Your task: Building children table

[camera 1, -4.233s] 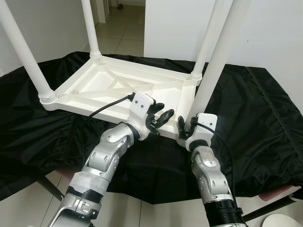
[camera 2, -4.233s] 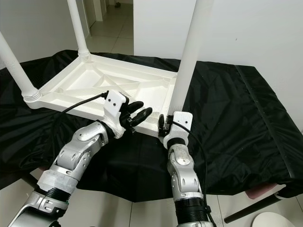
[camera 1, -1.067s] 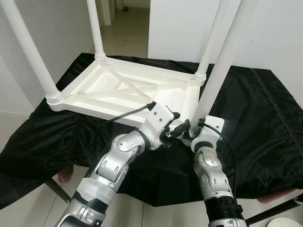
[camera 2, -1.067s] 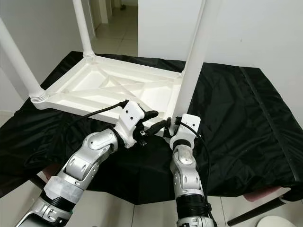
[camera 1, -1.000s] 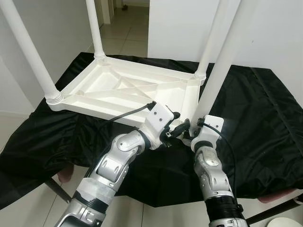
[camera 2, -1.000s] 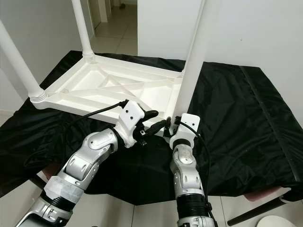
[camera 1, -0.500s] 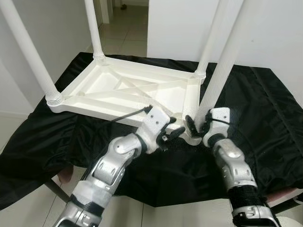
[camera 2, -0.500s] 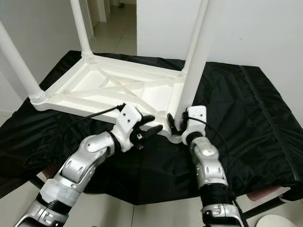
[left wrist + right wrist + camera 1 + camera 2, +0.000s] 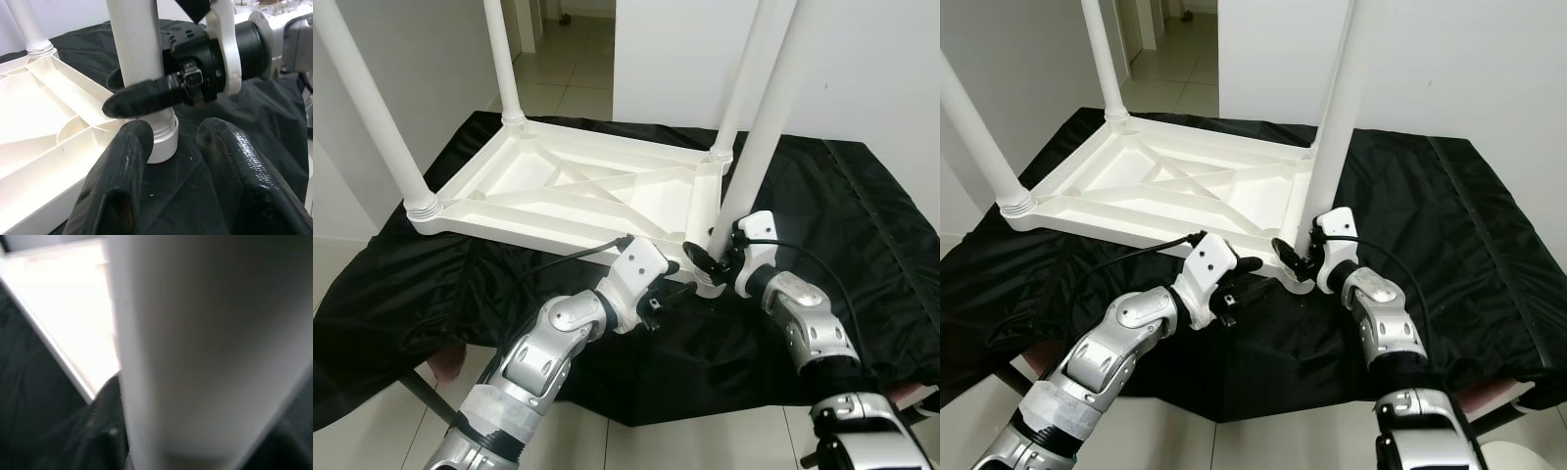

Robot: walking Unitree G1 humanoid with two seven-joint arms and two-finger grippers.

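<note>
Your white children's table (image 9: 578, 191) lies upside down on the black-draped bench (image 9: 862, 225), legs standing up; your right pincer (image 9: 713, 262) is clamped around the base of the near right leg (image 9: 759, 137), a finger (image 9: 146, 95) on each side of it; your left pincer (image 9: 1252, 284) hovers just beside that corner, fingers (image 9: 230, 166) parted, holding nothing.

Head views look down; wrist views close on leg (image 9: 137, 58).
</note>
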